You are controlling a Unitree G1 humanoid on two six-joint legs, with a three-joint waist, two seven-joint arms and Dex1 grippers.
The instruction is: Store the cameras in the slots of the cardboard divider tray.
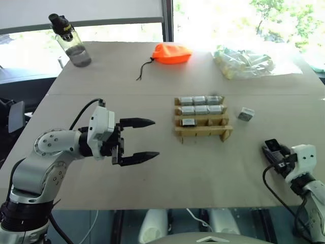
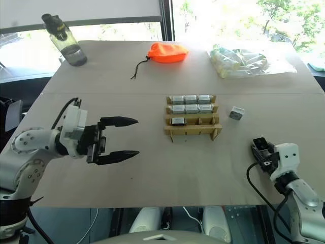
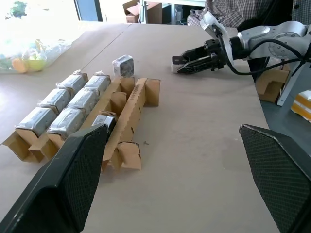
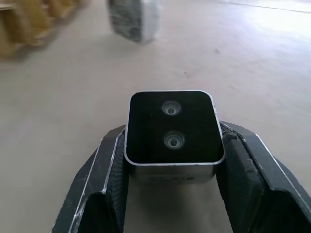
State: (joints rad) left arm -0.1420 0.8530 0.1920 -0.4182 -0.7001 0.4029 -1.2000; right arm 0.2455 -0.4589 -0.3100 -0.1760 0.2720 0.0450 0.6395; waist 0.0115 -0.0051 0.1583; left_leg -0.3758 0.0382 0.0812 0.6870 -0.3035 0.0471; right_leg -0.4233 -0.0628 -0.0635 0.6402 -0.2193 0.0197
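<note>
Two tools: left tool (image 1: 142, 138) level, jaws wide; right tool (image 4: 171, 145) low, clamping a camera (image 4: 170, 128)

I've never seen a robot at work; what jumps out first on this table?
Mid-table sits a cardboard divider tray with seven small cameras in its slots: two rows full, one camera in the third row. One more camera lies loose just right of the tray. Near the front right edge the right tool is closed around another camera, while the left tool hangs wide open left of the tray; a bright orange pouch lies at the far side.
</note>
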